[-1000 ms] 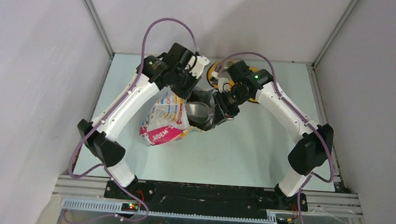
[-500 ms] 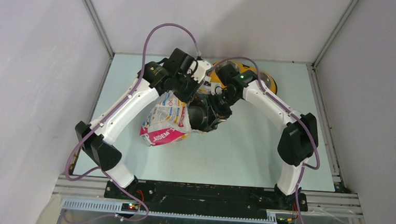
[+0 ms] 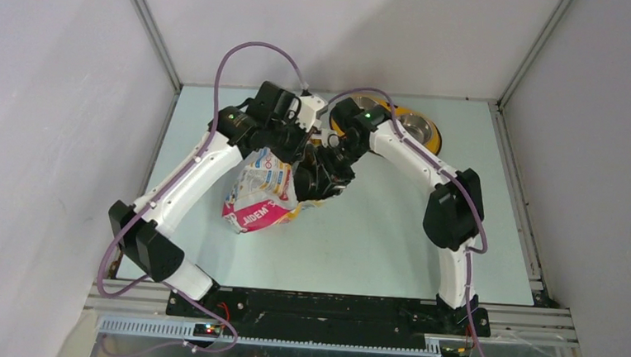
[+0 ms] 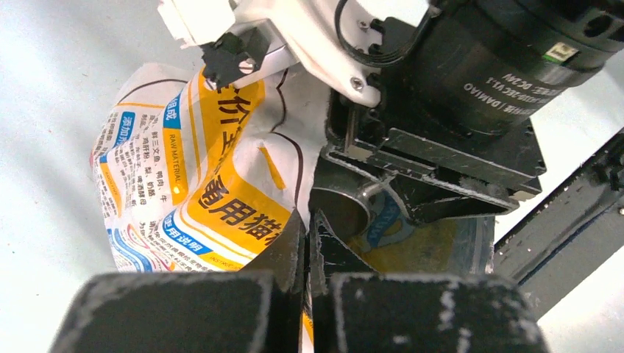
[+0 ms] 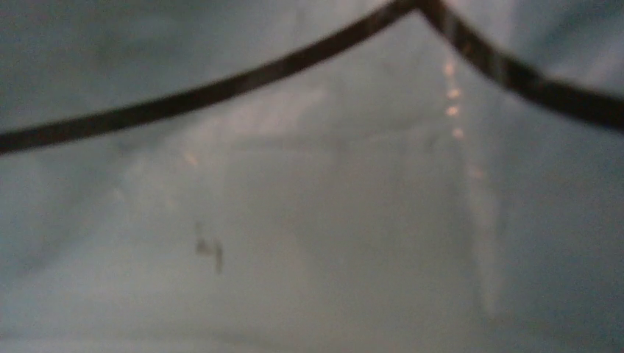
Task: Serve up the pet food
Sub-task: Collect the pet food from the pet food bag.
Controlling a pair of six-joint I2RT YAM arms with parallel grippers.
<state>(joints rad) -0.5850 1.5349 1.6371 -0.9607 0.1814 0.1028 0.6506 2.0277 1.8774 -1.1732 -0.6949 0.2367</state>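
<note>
since a second ago the right arm has folded its elbow inward and pushed its wrist further left, toward the bag mouth; the scoop bowl that showed from above then is now hidden under the wrist, and more of the yellow feeder (image 3: 421, 129) lies uncovered behind; i judge the scooping stroke is under way and nothing has been served yet.

left pincer (image 4: 307, 220) has its fingers pressed together on the upper lip of the bag (image 4: 184, 169), pinching the film and holding the mouth up; just beyond it a dull grey metal scoop (image 4: 344, 209) shows as a rounded barrel under the right wrist's black housing; right pincer (image 3: 319, 177) sits at the bag opening, but its fingers are covered, so i cannot tell whether they grip the scoop.

the pet food itself is nowhere visible; it is presumably inside the bag; the right wrist view gives only a blurred grey sheen crossed by a dark curved line, likely the inner lining.

the bag is thin glossy film, creased and slumped, white with orange, blue and pink print; the feeder is smooth hard yellow, oval, with a shiny bowl; the table (image 3: 375, 232) is flat, matte, pale green.
</note>
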